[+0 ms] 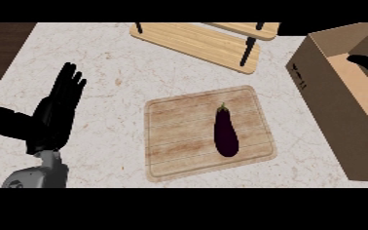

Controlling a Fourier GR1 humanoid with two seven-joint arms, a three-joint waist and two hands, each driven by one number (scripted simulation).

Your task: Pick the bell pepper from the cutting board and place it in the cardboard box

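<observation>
A dark purple eggplant [226,131] lies lengthwise on the right half of the wooden cutting board [179,141], stem pointing away from me. No bell pepper shows anywhere in the head view. The brown cardboard box [327,102] stands open at the right edge. A small black part of my right hand [358,59] shows at the right border over the box's opening; most of it is cut off. My left hand [57,107] rests open at the left with fingers up, well away from the board and holding nothing.
A light wooden rack [194,39] with black legs stands at the back of the pale marble counter [108,68]. The counter's dark left edge [10,44] shows at the top left.
</observation>
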